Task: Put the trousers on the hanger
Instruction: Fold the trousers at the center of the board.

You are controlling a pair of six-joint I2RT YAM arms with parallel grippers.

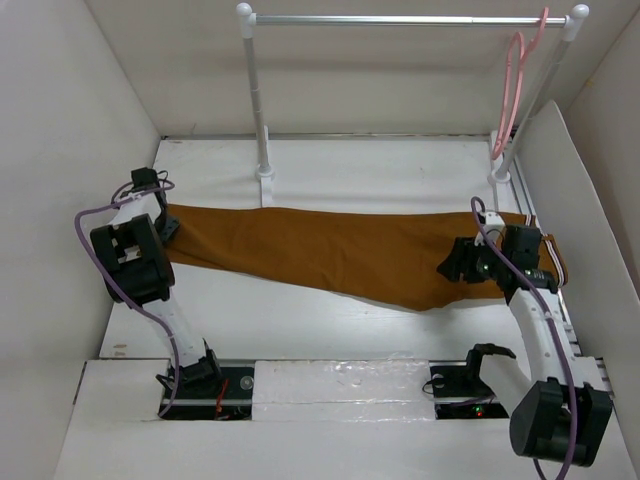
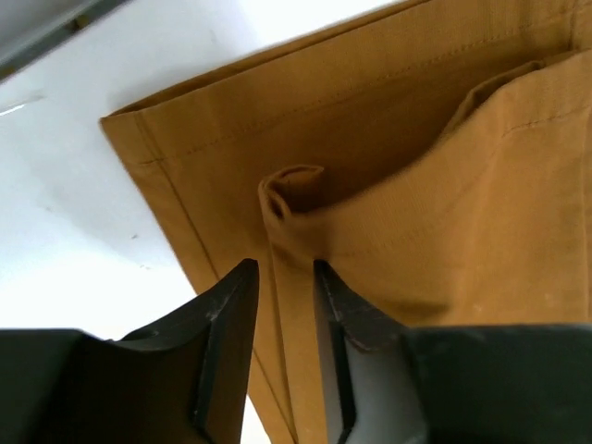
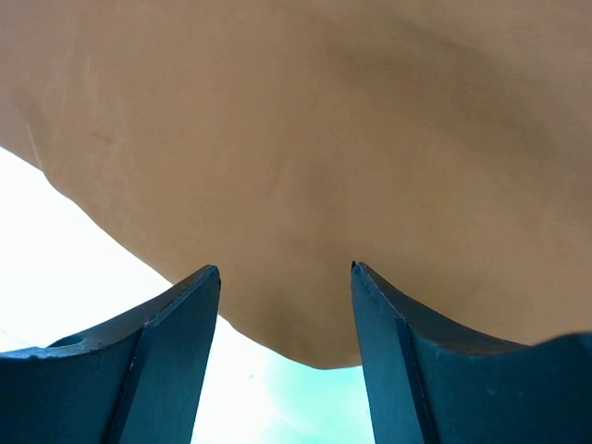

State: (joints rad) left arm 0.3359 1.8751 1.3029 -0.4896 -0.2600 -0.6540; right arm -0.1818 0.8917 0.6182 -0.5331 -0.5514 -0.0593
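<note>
The rust-brown trousers (image 1: 340,250) lie flat across the table, leg ends at the left and waistband with striped trim (image 1: 553,262) at the right. The pink hanger (image 1: 513,95) hangs by its hook at the right end of the rail. My left gripper (image 1: 168,225) is at the leg ends; in the left wrist view (image 2: 282,268) it is part open at a raised fold of the trousers (image 2: 444,185) near the hem. My right gripper (image 1: 450,268) is over the seat area near the lower edge. In the right wrist view (image 3: 285,268) it is open, with the trousers' edge (image 3: 305,139) just beyond the fingertips.
A silver rail (image 1: 400,19) on two white posts (image 1: 262,120) stands at the back of the white table (image 1: 350,170). White walls close in the left, right and back. A raised white ledge (image 1: 330,385) runs between the arm bases.
</note>
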